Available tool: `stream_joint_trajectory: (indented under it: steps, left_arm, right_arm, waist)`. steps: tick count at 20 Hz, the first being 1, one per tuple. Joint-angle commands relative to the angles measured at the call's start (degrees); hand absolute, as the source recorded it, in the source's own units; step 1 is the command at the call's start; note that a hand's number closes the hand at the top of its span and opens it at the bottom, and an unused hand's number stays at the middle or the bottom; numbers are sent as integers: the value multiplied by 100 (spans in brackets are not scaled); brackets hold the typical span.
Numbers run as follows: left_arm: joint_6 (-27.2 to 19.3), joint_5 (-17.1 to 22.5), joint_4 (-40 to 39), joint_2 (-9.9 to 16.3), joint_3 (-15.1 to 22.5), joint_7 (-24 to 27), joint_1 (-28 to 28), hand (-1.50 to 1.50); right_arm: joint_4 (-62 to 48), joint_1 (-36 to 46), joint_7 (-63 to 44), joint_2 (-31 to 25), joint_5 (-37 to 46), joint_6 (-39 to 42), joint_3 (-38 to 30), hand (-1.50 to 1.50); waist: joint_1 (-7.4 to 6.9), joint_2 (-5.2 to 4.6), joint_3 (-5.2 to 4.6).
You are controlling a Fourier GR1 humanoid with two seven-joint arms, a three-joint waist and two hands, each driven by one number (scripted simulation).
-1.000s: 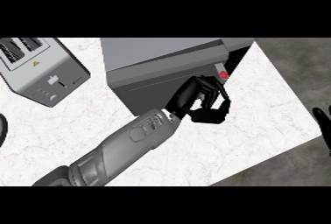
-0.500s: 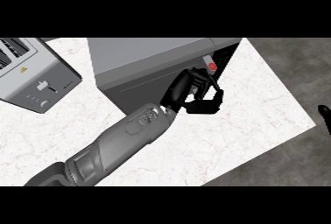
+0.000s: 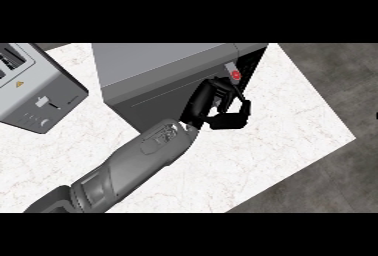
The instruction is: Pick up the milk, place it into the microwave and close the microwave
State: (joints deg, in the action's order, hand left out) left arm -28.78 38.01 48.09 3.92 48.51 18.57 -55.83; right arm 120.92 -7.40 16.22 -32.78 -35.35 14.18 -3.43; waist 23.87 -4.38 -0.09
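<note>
The grey microwave point(image 3: 159, 65) stands at the back of the white counter point(image 3: 258, 150). Its dark door point(image 3: 148, 102) lies almost flat against the body, with a narrow black gap and a red button point(image 3: 235, 75) showing at its right end. My left hand point(image 3: 210, 105) lies against the door's right part, its fingers point(image 3: 235, 119) loosely bent and holding nothing. No milk is in sight; the microwave's inside is hidden. Only a dark sliver of my right hand point(image 3: 376, 116) shows at the right edge.
A grey toaster point(image 3: 33, 90) sits at the left on the counter. The counter's right edge runs diagonally from the microwave down to the lower middle, with dark floor point(image 3: 332, 165) beyond it.
My left hand has moved in toward the microwave with the door, which has swung nearly shut. The right hand has slid almost out of the view.
</note>
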Motion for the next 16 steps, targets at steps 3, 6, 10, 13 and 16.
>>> stream_joint_trajectory:
  steps: [3, 6, 10, 13, 16]
  left_arm:
    - [-49, 82, -207, -371, -39, -37, -635, 150]
    - [-144, 123, -204, -370, 2, 20, -579, 150]
    - [-222, 197, -204, -370, 27, 25, -577, 150]
    - [-320, 217, -159, -369, 51, 134, -546, 150]
    - [-372, 246, -173, -369, 83, 129, -572, 150]
  right_arm:
    - [-66, 117, -136, -212, -110, 36, -210, -150]
    - [-25, 172, -190, -269, -172, 38, -256, -150]
    - [-78, 249, -211, -281, -362, 79, -310, -150]
    - [-87, 301, -241, -351, -455, 144, -360, -150]
    - [-128, 348, -306, -407, -555, 156, -407, -150]
  waist:
    - [160, -60, 21]
    - [201, -65, 14]
    - [227, -98, 30]
    - [254, -100, 25]
    - [234, -98, 24]
